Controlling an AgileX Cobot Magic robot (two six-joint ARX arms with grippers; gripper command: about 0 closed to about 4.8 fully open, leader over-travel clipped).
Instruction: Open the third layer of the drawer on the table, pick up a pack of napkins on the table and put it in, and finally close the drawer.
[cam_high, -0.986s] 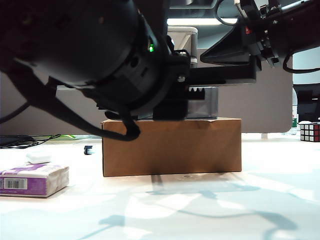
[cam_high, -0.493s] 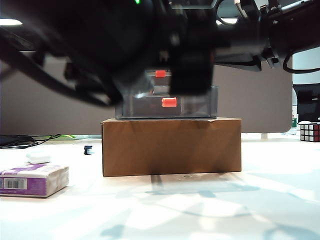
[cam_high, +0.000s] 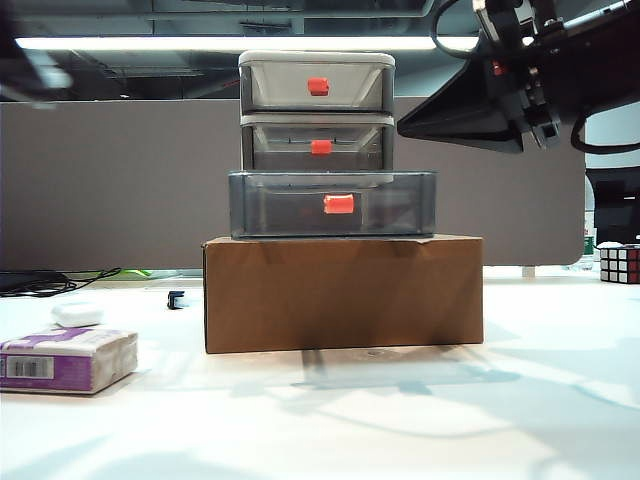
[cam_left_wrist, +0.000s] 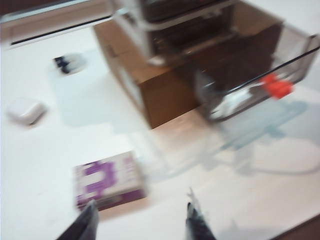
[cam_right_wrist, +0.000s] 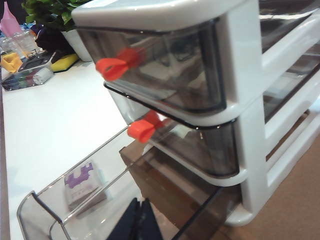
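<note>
Exterior view shows the pack of napkins (cam_high: 66, 359) near the table's (cam_high: 420, 420) left edge. It looks soft and light; grab its long sides. The left gripper (cam_left_wrist: 141, 220) is spread, still up and away from it. The third layer (cam_high: 333, 204) sticks out open. The right gripper (cam_right_wrist: 140, 220) sits pressed together by it.

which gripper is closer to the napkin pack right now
Left. The left gripper is still up and away from the pack of napkins, fingers apart. The right gripper is up at the cabinet, over the third layer, which is pulled out.
</note>
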